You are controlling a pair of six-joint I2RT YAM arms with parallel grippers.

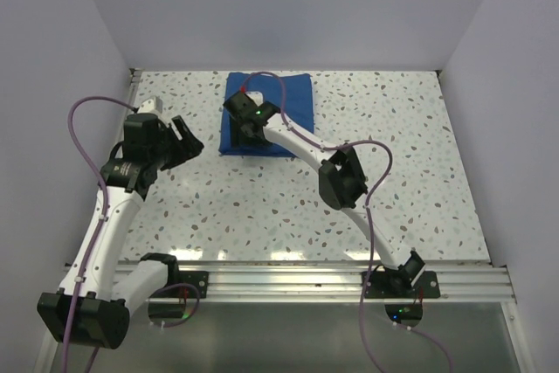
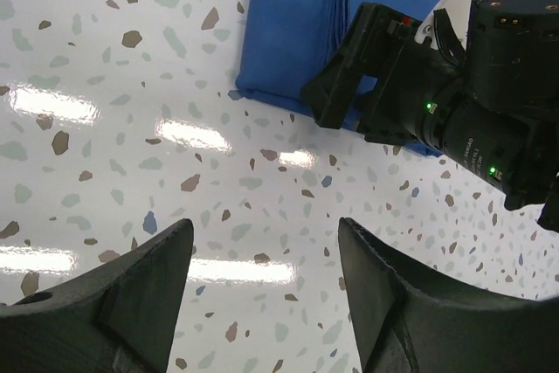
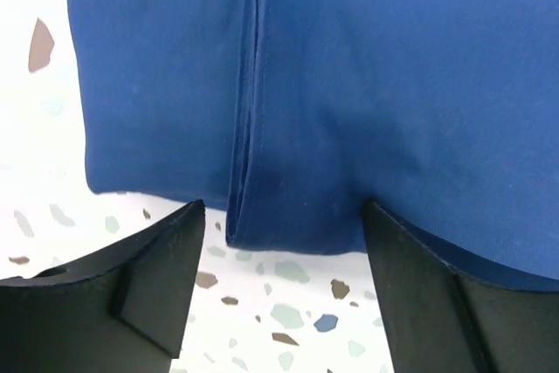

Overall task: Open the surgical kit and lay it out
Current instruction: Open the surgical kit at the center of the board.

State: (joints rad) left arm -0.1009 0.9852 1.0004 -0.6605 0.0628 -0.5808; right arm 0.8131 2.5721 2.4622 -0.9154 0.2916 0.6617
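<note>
The surgical kit is a folded royal-blue cloth bundle (image 1: 293,102) lying at the far middle of the table. It also shows in the left wrist view (image 2: 306,32) and fills the right wrist view (image 3: 349,85), where a folded flap edge (image 3: 244,172) runs down to its near edge. My right gripper (image 1: 240,135) is open at the bundle's near left edge, its jaws wide either side of the flap end (image 3: 281,216), not touching it. My left gripper (image 1: 194,141) is open and empty over bare table (image 2: 266,233), left of the bundle. Tray, tweezers and scissors are hidden.
The speckled white table (image 1: 393,172) has walls on three sides. A metal rail (image 1: 306,281) runs along the near edge. The right arm's wrist (image 2: 463,120) shows close in front of the left gripper in the left wrist view.
</note>
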